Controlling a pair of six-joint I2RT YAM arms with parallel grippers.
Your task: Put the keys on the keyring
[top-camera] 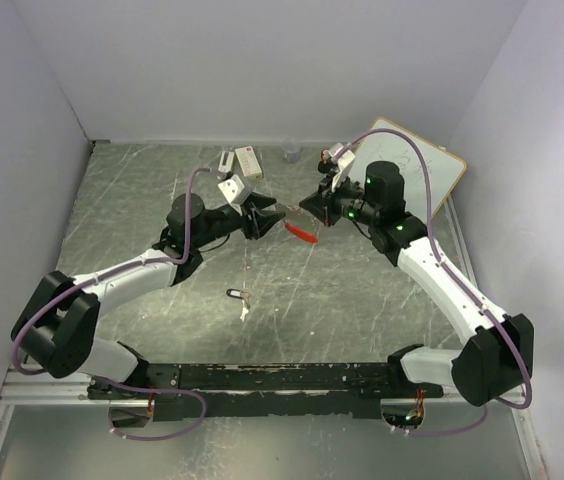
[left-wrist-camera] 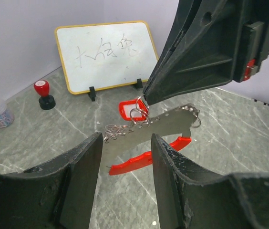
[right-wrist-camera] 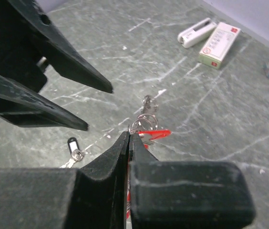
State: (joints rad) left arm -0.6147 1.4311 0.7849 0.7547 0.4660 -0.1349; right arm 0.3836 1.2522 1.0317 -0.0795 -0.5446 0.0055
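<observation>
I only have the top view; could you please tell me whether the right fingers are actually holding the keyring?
Observer: Yes. The left wrist view shows the right fingers pinched shut on the keyring's wire loop.
Operator: And the left fingers?
Observer: The left fingers are open; the keyring's metal plate hangs between them, apparently untouched.
Operator: Where is the red key?
Observer: The red key hangs by the loops, just under the right fingertips.

Handwritten Chinese characters on whiteboard [left-wrist-camera: 107, 55]
</observation>
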